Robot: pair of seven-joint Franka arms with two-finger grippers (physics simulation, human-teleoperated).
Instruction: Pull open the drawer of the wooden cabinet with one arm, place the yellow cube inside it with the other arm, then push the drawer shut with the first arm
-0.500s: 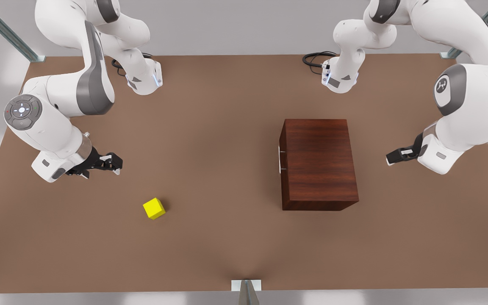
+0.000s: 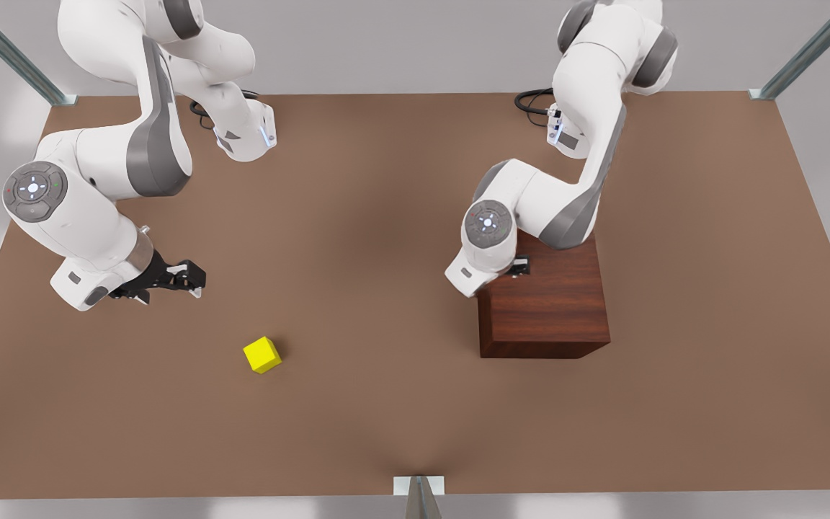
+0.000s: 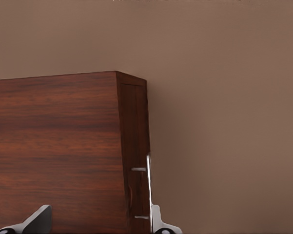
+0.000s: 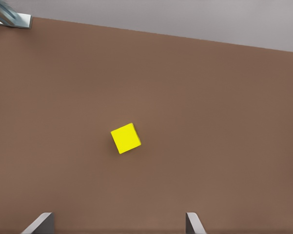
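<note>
The arm on the front view's right carries the left gripper (image 2: 519, 267), and it has swung in half a second from the far right edge of the table to a spot directly over the boxy dark reddish-brown wooden cabinet (image 2: 552, 310), right of centre in the front view. Its wrist body now covers the cabinet's upper left corner there, hiding the handle that was plainly visible a moment ago. In the left wrist view the thin silver bar handle (image 3: 148, 187) shows low in the frame, with the two fingertips (image 3: 39, 219) spread wide at the bottom edge, one over the cabinet top and the other past the front face, so the jaws stand apart and hold nothing. The drawer (image 3: 135, 161) looks fully shut, its front flush with the cabinet.

The right gripper (image 2: 188, 277), on the front view's left, has barely shifted and hovers above the brown table (image 2: 386, 404). Its fingers are parted and empty in the right wrist view. The small bright yellow cube (image 2: 262, 354) has not moved and rests on the table at lower left of centre, near that gripper but apart from it; the right wrist view shows the cube (image 4: 125, 138) mid-frame, ahead of the fingertips.

The swing suggests the left arm has taken the drawer-opening role and is lining up on the handle, while the right arm waits for the cube.
</note>
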